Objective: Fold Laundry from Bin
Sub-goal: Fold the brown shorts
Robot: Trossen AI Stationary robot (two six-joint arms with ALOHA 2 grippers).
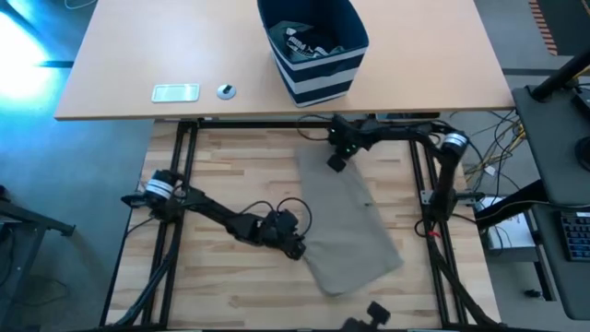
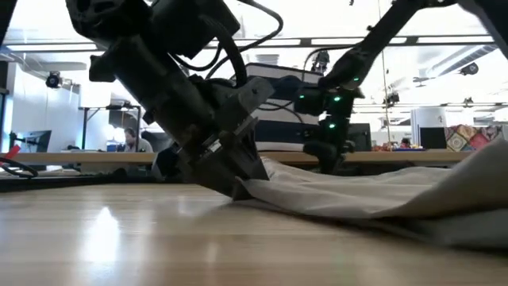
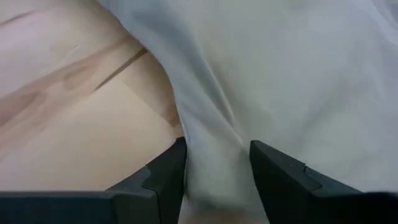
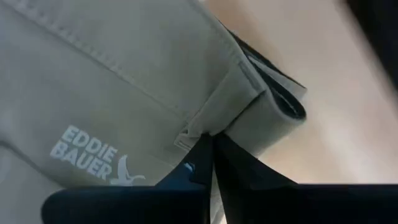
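A beige garment (image 1: 350,221) lies spread along the wooden table, printed with white lettering (image 4: 87,152). My left gripper (image 1: 295,247) is low at its left edge, toward the near end, part open around a bunch of the cloth (image 3: 280,74). My right gripper (image 1: 336,163) stands at the garment's far end with its fingers shut, tips on the cloth (image 4: 124,81). The navy bin (image 1: 313,69) with white stripes stands on the desk beyond the table, with dark and grey laundry (image 1: 309,46) inside. My left gripper has a gathered fold of the garment's left edge (image 3: 214,155) between its two fingers, slanting down from the table's left. Creases run from the fingers into the cloth, and the garment lies on the table (image 2: 373,199). My right gripper comes steeply from above, and its shut fingertips (image 4: 214,146) meet the garment beside a belt loop on the folded waistband (image 4: 205,124), at the far end. I cannot tell whether any cloth is caught between them.
A white flat device (image 1: 175,91) and a small round object (image 1: 226,90) lie on the desk left of the bin. Black frame rails (image 1: 180,166) border the table. Bare wood (image 1: 230,166) shows left of the garment. A dark object (image 1: 376,312) sits at the near edge.
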